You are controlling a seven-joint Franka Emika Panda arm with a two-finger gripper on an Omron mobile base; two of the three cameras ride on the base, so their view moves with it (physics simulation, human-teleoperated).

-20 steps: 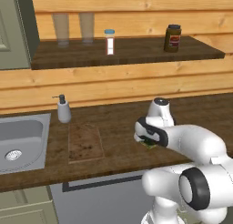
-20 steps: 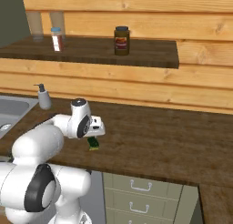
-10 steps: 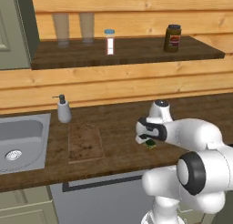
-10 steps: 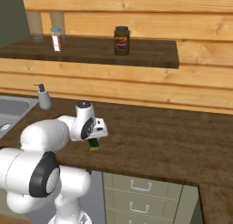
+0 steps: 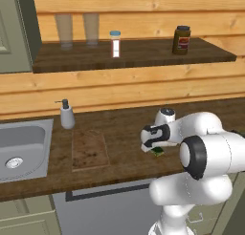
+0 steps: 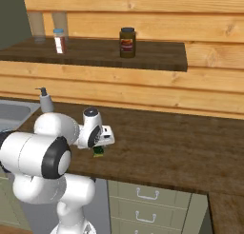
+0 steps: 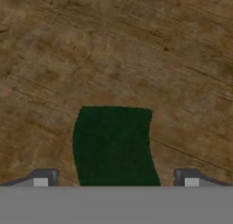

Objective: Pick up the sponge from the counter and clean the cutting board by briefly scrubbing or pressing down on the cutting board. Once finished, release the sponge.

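The sponge lies flat on the counter, dark green top up, and shows small under the hand as the sponge and the sponge. My gripper hangs directly over it, open, with one fingertip on each side of the sponge and neither touching it. From the base, the gripper points down at the counter's front half. The cutting board is a mottled brown slab to the left of the sponge, between it and the sink.
A steel sink is set into the counter at the left, with a soap dispenser behind the board. The wall shelf above holds a dark jar, a small bottle and two glasses. Drawers sit below the counter.
The arm's upper links have folded in closer over the hand. The hand has stayed above the sponge, shifting only slightly. The sponge has not moved.
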